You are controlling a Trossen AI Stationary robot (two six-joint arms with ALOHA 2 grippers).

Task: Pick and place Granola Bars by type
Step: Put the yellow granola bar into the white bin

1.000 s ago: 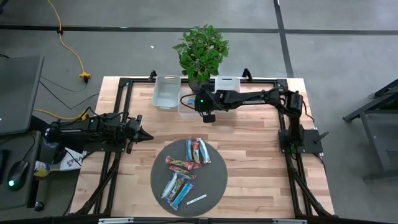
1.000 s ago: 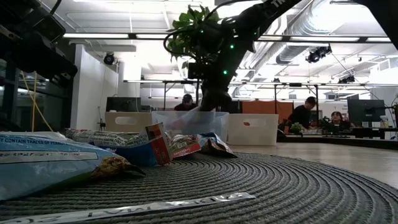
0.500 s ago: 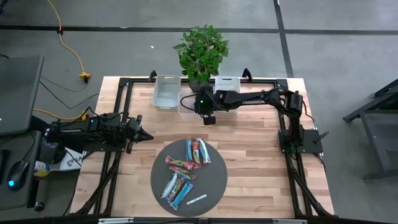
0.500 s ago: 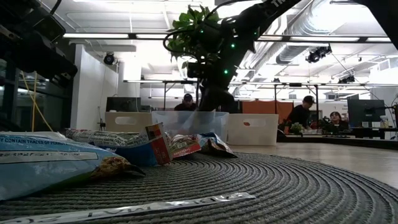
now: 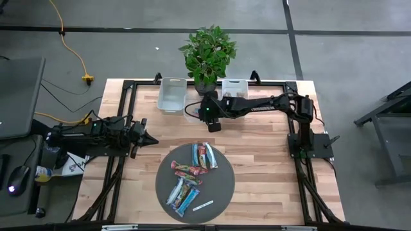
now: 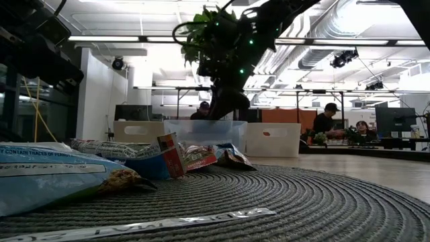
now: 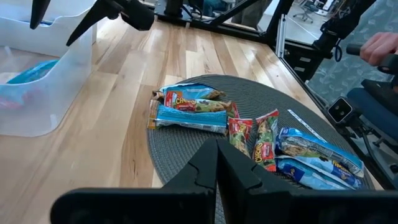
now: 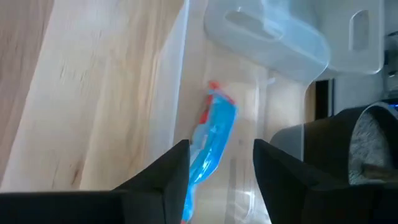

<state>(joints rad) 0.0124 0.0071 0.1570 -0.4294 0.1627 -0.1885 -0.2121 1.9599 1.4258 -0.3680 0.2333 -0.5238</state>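
**Light, slick bars on the mat, one blue bar in the middle bin**

The Granola Bars (image 5: 191, 173) lie in a loose heap on a round grey woven mat (image 5: 221, 186), some overlapping. Judged by their shiny wrappers, they are light, thin, slippery and a little crushable; a pinch across the narrow width near the middle would likely hold best, taking a top bar first.

The right pincer (image 8: 214, 165) hangs released over the clear middle bin (image 5: 194, 109) at the desk's far edge, its fingers spread, and a light blue bar (image 8: 214, 137) lies in the bin below it, untouched. The left pincer (image 5: 149, 138) waits beside the mat with fingers clenched together, empty.

The wooden desk (image 5: 263, 160) is smooth and bare around the mat. Two white bins (image 5: 172, 95) flank the clear one, a potted plant (image 5: 207, 52) stands behind, and people sit at workstations in the open room beyond.
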